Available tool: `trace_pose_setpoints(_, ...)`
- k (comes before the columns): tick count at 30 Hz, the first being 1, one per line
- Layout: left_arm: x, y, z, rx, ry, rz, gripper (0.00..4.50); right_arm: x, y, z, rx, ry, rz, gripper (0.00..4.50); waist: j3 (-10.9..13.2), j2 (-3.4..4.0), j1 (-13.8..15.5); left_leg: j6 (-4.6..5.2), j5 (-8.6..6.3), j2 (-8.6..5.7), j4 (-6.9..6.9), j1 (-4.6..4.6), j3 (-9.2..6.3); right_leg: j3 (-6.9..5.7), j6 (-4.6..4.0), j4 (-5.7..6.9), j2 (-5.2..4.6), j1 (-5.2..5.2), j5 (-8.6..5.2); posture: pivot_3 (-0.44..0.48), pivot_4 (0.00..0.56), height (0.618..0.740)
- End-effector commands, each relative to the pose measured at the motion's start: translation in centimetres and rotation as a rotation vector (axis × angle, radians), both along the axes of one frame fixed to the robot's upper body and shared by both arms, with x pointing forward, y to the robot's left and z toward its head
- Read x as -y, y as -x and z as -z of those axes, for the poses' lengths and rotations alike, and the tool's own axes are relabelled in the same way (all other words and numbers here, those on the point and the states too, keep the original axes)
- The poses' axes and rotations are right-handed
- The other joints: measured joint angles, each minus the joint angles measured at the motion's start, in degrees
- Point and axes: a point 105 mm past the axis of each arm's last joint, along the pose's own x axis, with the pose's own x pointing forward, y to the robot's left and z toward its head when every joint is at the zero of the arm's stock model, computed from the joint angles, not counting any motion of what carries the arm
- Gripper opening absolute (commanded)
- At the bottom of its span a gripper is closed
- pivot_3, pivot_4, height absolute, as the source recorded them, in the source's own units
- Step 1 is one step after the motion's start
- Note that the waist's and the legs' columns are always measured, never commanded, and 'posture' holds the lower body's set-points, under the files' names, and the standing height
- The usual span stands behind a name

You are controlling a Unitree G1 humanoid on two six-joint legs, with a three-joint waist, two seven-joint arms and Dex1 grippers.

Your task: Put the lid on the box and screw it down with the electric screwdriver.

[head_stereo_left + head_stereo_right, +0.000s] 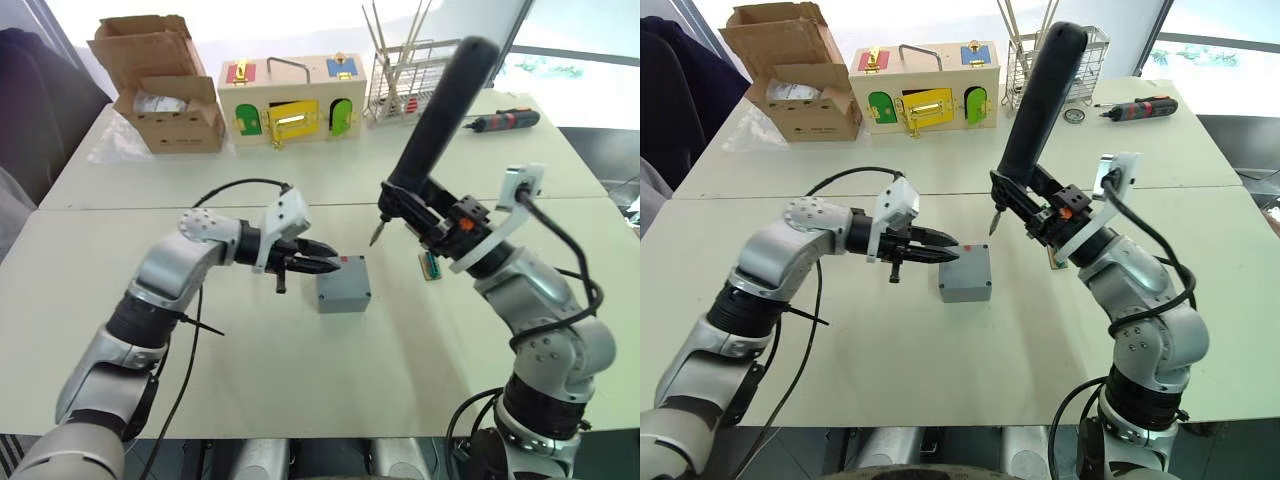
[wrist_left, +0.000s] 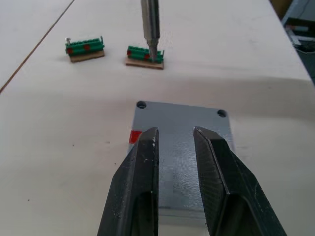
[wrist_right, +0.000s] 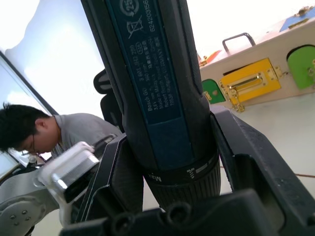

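Left eye view: box (image 1: 344, 285) at frame centre, lid (image 2: 182, 129) seated on it. Left gripper (image 1: 322, 266) over it, fingers parted and empty. Right gripper (image 1: 425, 213) clamped on electric screwdriver (image 1: 438, 118), labelled "Bosch GO". Two green terminal blocks (image 2: 84, 48) beyond. Wooden box (image 1: 288, 98) and cardboard box (image 1: 160, 85) along the top.

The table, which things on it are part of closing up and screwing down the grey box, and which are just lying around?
Part of the job:
lid, already on the box
electric screwdriver, held by the right gripper
left gripper, over the lid
two green terminal blocks, holders for the lid's screws

Lying about:
cardboard box
wooden box with coloured doors
wire rack
red-and-black screwdriver
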Motion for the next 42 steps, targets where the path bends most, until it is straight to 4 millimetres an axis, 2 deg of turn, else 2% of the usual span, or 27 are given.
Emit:
trace_pose_setpoints(1, 0.1, 0.2, -0.3, 0.023, 0.008, 0.012, 1.08, -0.8, 0.4, -0.7, 0.087, 0.013, -0.013, 1.8, 0.0, 0.0, -0.02, 0.0, 0.0, 0.02, -0.01, 0.01, 0.0, 0.0, 0.0, 0.0, 0.02, 0.0, 0.0, 0.0, 0.15, 0.731)
trace_pose_setpoints(6, 0.0, 0.2, 1.1, 0.047, -0.06, 0.021, 1.08, -1.3, -0.1, 0.1, 0.078, 0.012, -0.023, 1.8, 0.0, 0.0, 0.18, 0.0, 0.0, 0.03, -0.05, 0.01, -0.03, 0.01, 0.0, -0.01, 0.02, 0.0, 0.0, 0.0, 0.15, 0.731)
trace_pose_setpoints(22, 0.3, 0.4, 1.4, 0.063, -0.066, 0.033, 1.08, 0.1, -0.5, 1.4, 0.039, 0.007, 0.007, 1.8, -0.01, -0.01, 0.3, 0.01, -0.01, 0.04, -0.02, 0.02, -0.02, 0.02, 0.0, -0.02, 0.01, 0.03, 0.0, 0.0, 0.15, 0.731)
trace_pose_setpoints(31, 0.6, 0.6, 1.4, 0.075, -0.075, 0.049, 1.08, -0.2, -0.2, 2.2, 0.018, 0.033, -0.019, 1.8, -0.01, -0.02, 0.38, 0.01, -0.01, 0.04, -0.01, 0.03, -0.03, 0.03, 0.0, -0.02, 0.01, 0.05, 0.0, 0.0, 0.15, 0.731)
trace_pose_setpoints(38, 0.8, 0.7, 2.0, 0.077, -0.094, 0.054, 1.08, -2.0, 0.3, 4.5, 0.026, 0.217, -0.089, 1.8, -0.05, -0.07, 0.34, 0.04, -0.02, 0.03, -0.02, 0.16, -0.01, 0.02, 0.0, -0.03, 0.02, 0.16, 0.0, 0.0, 0.15, 0.731)
trace_pose_setpoints(42, 0.7, 0.8, 2.7, 0.083, -0.124, 0.061, 1.08, -2.3, -0.1, 5.2, 0.03, 0.261, -0.088, 1.8, -0.16, -0.21, 0.36, 0.12, -0.08, 0.03, -0.06, 0.43, 0.0, 0.02, -0.01, -0.1, 0.02, 0.41, -0.01, 0.0, 0.15, 0.731)
